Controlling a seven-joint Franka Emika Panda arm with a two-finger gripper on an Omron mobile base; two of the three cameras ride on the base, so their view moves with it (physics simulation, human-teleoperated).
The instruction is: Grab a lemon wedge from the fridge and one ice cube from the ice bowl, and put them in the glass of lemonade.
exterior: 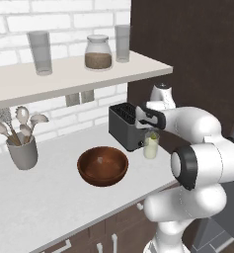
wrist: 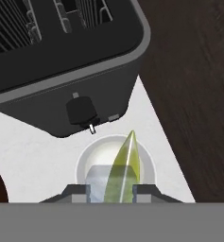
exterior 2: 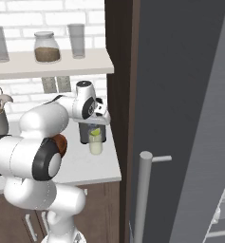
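Observation:
My gripper [wrist: 111, 191] hangs straight above the glass of lemonade [wrist: 92, 163], shut on a small pale see-through ice cube. A yellow-green lemon wedge shows below it inside the glass's rim. From the left base view the gripper [exterior: 150, 132] is just over the glass [exterior: 151, 147], in front of the black toaster [exterior: 124, 126]. The brown ice bowl [exterior: 102, 165] sits left of the glass. The grey fridge [exterior 2: 180, 95] stands to the right, its door swung out.
A grey utensil cup [exterior: 22, 150] stands at the counter's left. The shelf [exterior: 64, 76] above carries two tall glasses and a lidded jar [exterior: 98, 52]. A dark cabinet wall [exterior: 187, 49] rises right behind the toaster. The fridge's silver handle [exterior 2: 142, 190] juts out near the arm.

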